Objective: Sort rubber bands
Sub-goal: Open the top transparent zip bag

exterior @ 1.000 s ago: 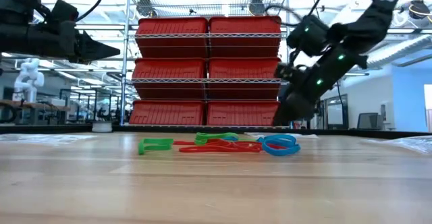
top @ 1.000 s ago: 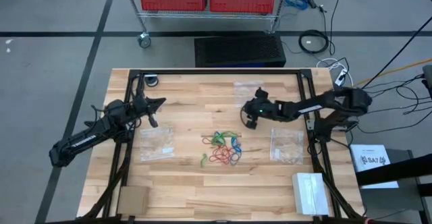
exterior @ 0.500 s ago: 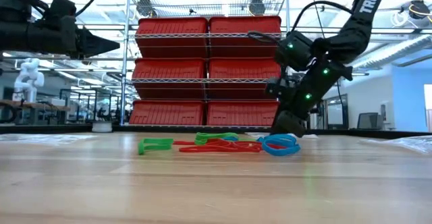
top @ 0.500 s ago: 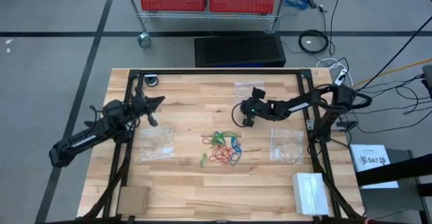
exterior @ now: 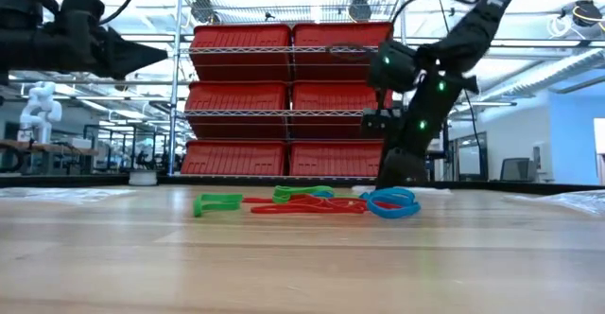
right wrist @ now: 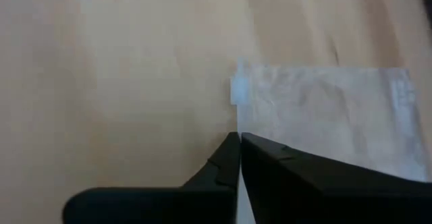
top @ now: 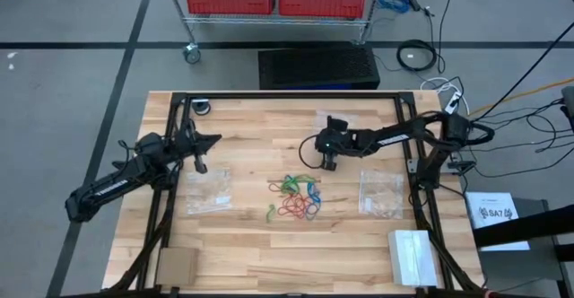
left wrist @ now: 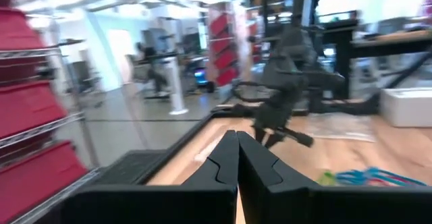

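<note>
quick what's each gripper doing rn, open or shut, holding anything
Left gripper: shut, holding nothing, raised over the table's left side.
Right gripper: shut at the edge of a clear zip bag; whether it grips the bag cannot be told.

**Bright Loops on Pale Wood**

Thin elastic rubber bands (top: 296, 197) lie in green, blue and red-orange on the light, striped-grain wooden table (top: 251, 244). Clear plastic zip bags (top: 381, 193) look whitish. Red plastic bins (exterior: 288, 101) fill a silver wire rack.

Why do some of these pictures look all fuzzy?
Left wrist view: the room and the rubber bands are smeared, only the left gripper shows crisp. Right wrist view: the table and clear bag look soft. High view is sharp.
</note>
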